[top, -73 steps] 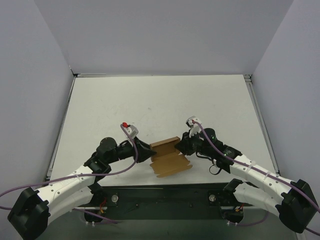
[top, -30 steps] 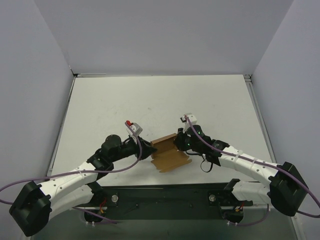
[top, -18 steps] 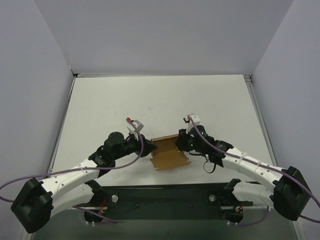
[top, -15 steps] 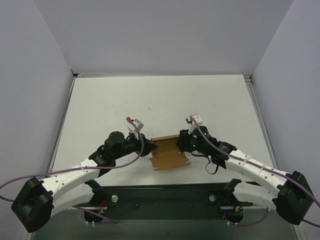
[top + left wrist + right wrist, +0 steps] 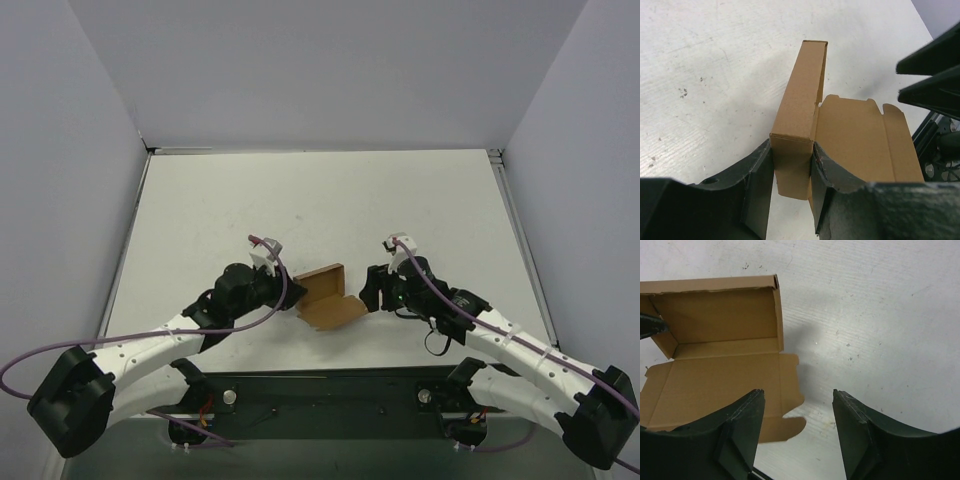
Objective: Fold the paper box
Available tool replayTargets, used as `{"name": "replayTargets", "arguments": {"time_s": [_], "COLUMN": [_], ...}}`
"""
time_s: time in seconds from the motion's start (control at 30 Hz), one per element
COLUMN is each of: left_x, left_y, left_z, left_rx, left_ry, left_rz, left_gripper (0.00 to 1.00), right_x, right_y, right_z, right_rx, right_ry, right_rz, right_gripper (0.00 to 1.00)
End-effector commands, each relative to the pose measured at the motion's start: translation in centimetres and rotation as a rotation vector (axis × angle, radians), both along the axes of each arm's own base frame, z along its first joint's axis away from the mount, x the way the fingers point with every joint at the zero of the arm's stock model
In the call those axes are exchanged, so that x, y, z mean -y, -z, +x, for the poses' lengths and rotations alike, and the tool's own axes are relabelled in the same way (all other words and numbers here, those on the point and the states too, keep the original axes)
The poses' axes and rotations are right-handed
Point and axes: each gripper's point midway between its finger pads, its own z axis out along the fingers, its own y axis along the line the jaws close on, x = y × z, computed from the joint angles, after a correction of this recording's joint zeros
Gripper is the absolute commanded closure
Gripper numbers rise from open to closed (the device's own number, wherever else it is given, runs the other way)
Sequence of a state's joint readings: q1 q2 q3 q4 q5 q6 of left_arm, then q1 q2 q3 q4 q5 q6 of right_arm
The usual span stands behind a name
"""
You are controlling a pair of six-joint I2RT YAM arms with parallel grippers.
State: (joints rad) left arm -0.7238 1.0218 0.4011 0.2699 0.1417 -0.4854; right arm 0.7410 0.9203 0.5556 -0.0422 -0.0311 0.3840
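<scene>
A small brown paper box (image 5: 325,297) is held half folded above the white tabletop (image 5: 300,200), between two robot arms. The left hand (image 5: 792,167) pinches one upright wall, its fingers partly closed on the card. The right hand (image 5: 797,425) hovers just beside the flat flaps, spread wide and holding nothing. The card looks light, thin and easily creased, so it is probably best gripped on a panel edge near a fold line.

Robotics lab, enclosed test cell. Plain pale-grey panels (image 5: 330,70) stand beyond and to either side of left gripper (image 5: 299,297) and right gripper (image 5: 369,289). Bare, scuffed white tabletop (image 5: 320,200) beneath both. Black mounting plate (image 5: 330,400) behind them, at near edge. Purple cables (image 5: 100,343) trail back from wrists.
</scene>
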Motion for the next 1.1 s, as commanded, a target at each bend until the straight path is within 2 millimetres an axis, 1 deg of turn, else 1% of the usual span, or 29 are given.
{"name": "replayTargets", "arguments": {"time_s": [0.0, 0.03, 0.07, 0.1, 0.13, 0.2, 0.23, 0.27, 0.3, 0.33, 0.37, 0.4, 0.43, 0.47, 0.53, 0.57, 0.63, 0.7, 0.73, 0.8, 0.83, 0.87, 0.93, 0.97, 1.03, 1.07], "left_x": [-0.7, -1.0, -1.0, -0.9, -0.9, -0.5, -0.4, -0.1, 0.0, 0.1, 0.4, 0.4, 0.4, 0.7, 0.7, 1.0, 1.1, 1.3, 1.3, 1.1, 1.1, 0.9, 0.7, 0.5, 0.2, -0.1], "left_y": [1.7, 2.4, 3.4, 3.9, 5.0, 5.1, 6.2, 5.8, 6.3, 7.3, 7.1, 7.4, 8.2, 7.8, 8.7, 8.5, 9.1, 9.0, 9.1, 9.1, 9.0, 9.1, 9.0, 9.2, 8.8, 9.2], "left_z": [1.1, 1.3, 1.2, 1.1, 1.1, 1.2, 1.1, 1.3, 1.2, 1.1, 1.2, 1.0, 0.9, 1.0, 0.8, 0.8, 0.6, 0.6, 0.6, 0.5, 0.5, 0.5, 0.5, 0.5, 0.5, 0.3], "left_rx": [-0.082, -0.103, -0.141, -0.162, -0.194, -0.222, -0.252, -0.256, -0.273, -0.302, -0.303, -0.316, -0.338, -0.338, -0.367, -0.366, -0.384, -0.383, -0.386, -0.380, -0.375, -0.375, -0.362, -0.366, -0.350, -0.362], "left_ry": [-0.147, -0.180, -0.205, -0.212, -0.222, -0.234, -0.239, -0.244, -0.241, -0.248, -0.247, -0.243, -0.248, -0.247, -0.246, -0.238, -0.234, -0.224, -0.225, -0.228, -0.227, -0.230, -0.237, -0.244, -0.252, -0.257], "left_rz": [-0.069, -0.076, -0.113, -0.134, -0.137, -0.203, -0.197, -0.237, -0.244, -0.233, -0.263, -0.271, -0.266, -0.297, -0.298, -0.318, -0.317, -0.326, -0.326, -0.323, -0.322, -0.310, -0.297, -0.285, -0.280, -0.263], "left_gripper": [0.75, 0.75, 0.75, 0.74, 0.74, 0.73, 0.73, 0.71, 0.71, 0.71, 0.70, 0.70, 0.70, 0.70, 0.68, 0.67, 0.60, 0.54, 0.49, 0.45, 0.40, 0.38, 0.33, 0.27, 0.23, 0.19], "right_x": [0.3, 0.5, 0.5, 0.9, 0.8, 0.8, 0.9, 0.8, 0.8, 0.9, 1.0, 1.0, 1.1, 1.2, 1.1, 1.0, 0.6, 0.2, -0.2, -0.9, -1.2, -1.8, -2.4, -2.5, -2.6, -2.5], "right_y": [-1.5, -1.4, -1.3, -0.9, -0.9, -0.3, 0.5, 0.7, 1.1, 1.2, 1.9, 2.2, 2.3, 2.8, 3.2, 3.3, 3.7, 3.6, 3.8, 3.4, 3.8, 3.3, 3.0, 3.0, 2.8, 2.9], "right_z": [-0.5, -0.8, -1.0, -1.1, -1.5, -2.0, -2.6, -2.9, -3.2, -3.4, -3.9, -4.1, -4.2, -4.5, -4.7, -4.7, -4.6, -4.3, -3.9, -3.3, -3.0, -2.5, -1.6, -1.4, -0.8, -0.6], "right_rx": [-0.051, -0.072, -0.092, -0.120, -0.135, -0.172, -0.203, -0.211, -0.219, -0.222, -0.238, -0.242, -0.241, -0.254, -0.260, -0.256, -0.257, -0.253, -0.252, -0.241, -0.247, -0.232, -0.217, -0.215, -0.199, -0.195], "right_ry": [0.084, 0.103, 0.123, 0.187, 0.196, 0.228, 0.254, 0.261, 0.263, 0.271, 0.276, 0.279, 0.284, 0.286, 0.285, 0.287, 0.282, 0.279, 0.279, 0.273, 0.275, 0.270, 0.272, 0.275, 0.286, 0.297], "right_rz": [0.053, 0.067, 0.082, 0.110, 0.132, 0.172, 0.201, 0.214, 0.221, 0.234, 0.231, 0.232, 0.233, 0.226, 0.222, 0.220, 0.221, 0.227, 0.225, 0.233, 0.219, 0.239, 0.239, 0.237, 0.220, 0.206], "right_gripper": [0.43, 0.43, 0.43, 0.43, 0.43, 0.43, 0.43, 0.43, 0.43, 0.43, 0.43, 0.43, 0.43, 0.43, 0.43, 0.43, 0.43, 0.43, 0.43, 0.43, 0.43, 0.43, 0.43, 0.43, 0.43, 0.43]}}
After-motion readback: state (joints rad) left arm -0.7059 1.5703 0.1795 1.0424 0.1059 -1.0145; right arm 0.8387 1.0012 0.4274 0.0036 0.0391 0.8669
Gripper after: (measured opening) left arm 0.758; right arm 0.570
